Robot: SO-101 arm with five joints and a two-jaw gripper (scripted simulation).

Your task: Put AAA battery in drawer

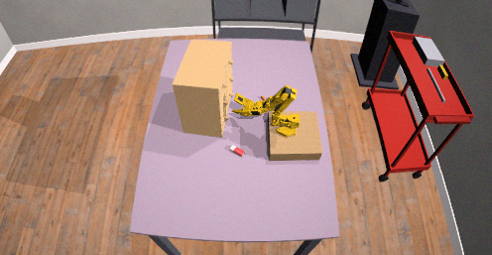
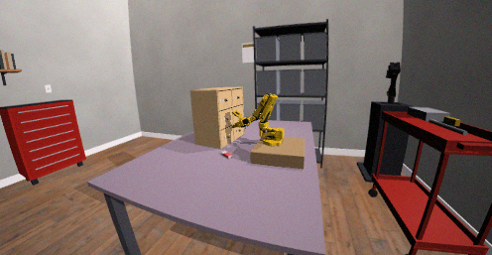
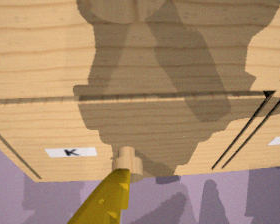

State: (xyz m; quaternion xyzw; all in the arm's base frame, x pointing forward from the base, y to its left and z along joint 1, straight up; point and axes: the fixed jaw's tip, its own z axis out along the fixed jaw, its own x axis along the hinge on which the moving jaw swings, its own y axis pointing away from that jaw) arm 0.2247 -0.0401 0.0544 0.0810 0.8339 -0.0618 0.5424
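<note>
From the top, the gripper [image 1: 237,107] is nosed right up to the chest [image 1: 203,88], with the battery [image 1: 237,150] lying on the table [image 1: 238,205] behind and below the fingers. The exterior view agrees. On the wrist cam, a finger [image 3: 104,212] is half spread, pinching nothing, its tip just under a knob [image 3: 126,157]. Looks like the drawer-opening step; next it needs to close on that knob, and the label by it reads K.

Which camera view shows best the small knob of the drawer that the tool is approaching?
The wrist view: the knob is close and centred, just above the yellow tool finger. In the top and exterior views the chest shows, but its knobs are only tiny bumps there.
</note>
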